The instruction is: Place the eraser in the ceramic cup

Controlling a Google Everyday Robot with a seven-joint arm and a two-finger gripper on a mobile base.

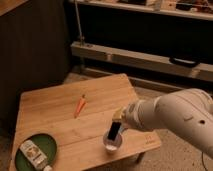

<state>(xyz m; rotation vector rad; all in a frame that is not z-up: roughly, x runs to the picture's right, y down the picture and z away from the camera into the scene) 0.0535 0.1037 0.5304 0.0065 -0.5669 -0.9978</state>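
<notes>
Nearly done; gripper (118, 120) fingers clamped on the eraser (114, 131), its end still above the cup (112, 142); only lowering and letting go left, I'd say.

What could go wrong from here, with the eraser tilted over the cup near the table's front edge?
The gripper, shut on the eraser, holds it slanted over the cup. Released at this angle, it might lean on the rim and tip out.

The cup stands close to the front edge of the table, so a downward push or nudge from the arm could slide it off.

The carrot and green plate lie well apart, so they are unlikely to interfere.
</notes>
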